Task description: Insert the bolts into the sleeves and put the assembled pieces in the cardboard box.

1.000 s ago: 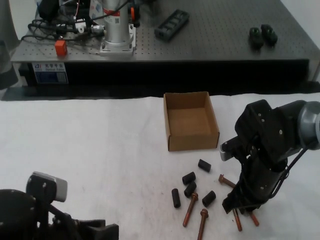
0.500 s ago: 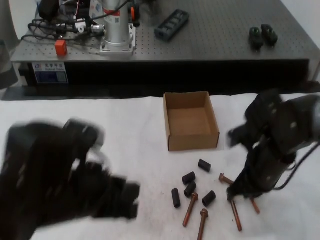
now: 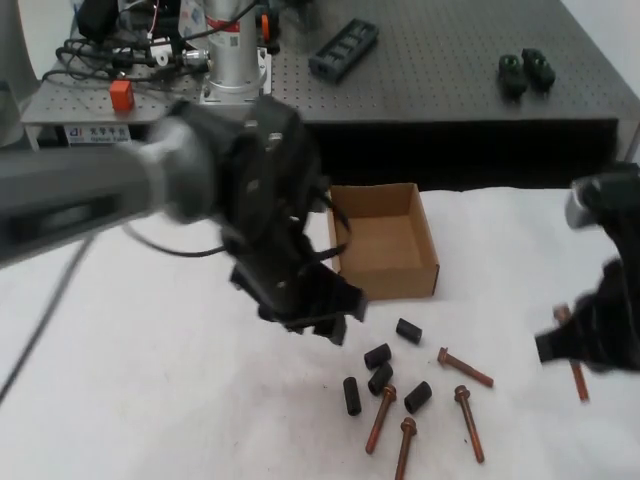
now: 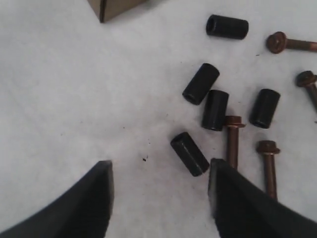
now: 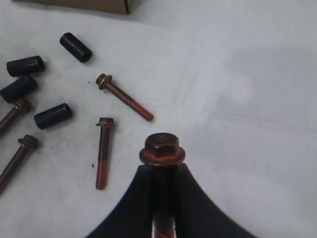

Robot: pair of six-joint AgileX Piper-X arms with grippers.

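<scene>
A: Right gripper point(image 5: 162, 171), quick?

B: Clamped on a copper-coloured metal bolt point(image 5: 162, 148) with a hexagonal flanged head. The long axis ran across the fingers. The head stuck out on the far side of the tips and the shank was pinched between them. In the high view it was out at the right of the white cloth point(image 3: 150, 350), well apart from the pile.

A: Left gripper point(image 4: 159, 168)?

B: Jaws spread, nothing between them. It hung over the cloth just beside the pile. One short black cylindrical sleeve point(image 4: 189, 153) lay slanted on its side near one dark finger point(image 4: 233, 198). Couldn't tell if they touched.

A: And the other sleeves point(image 4: 215, 109)?

B: Four more, matte black tubes with open bores. All lay on their sides, axes pointing different ways, bunched in the middle of the cloth.

A: Loose bolts point(image 3: 380, 418)?

B: Four, same coppery metal, flat on the cloth among and beside the sleeves. Three had heads toward the box and shanks running toward the near edge. The fourth bolt point(image 3: 465, 368) lay crosswise, head toward the sleeves.

A: Box?

B: Brown cardboard box point(image 3: 385, 285), open-topped and upright on the cloth just beyond the pile. The cloth looked soft and slightly fuzzy.
</scene>
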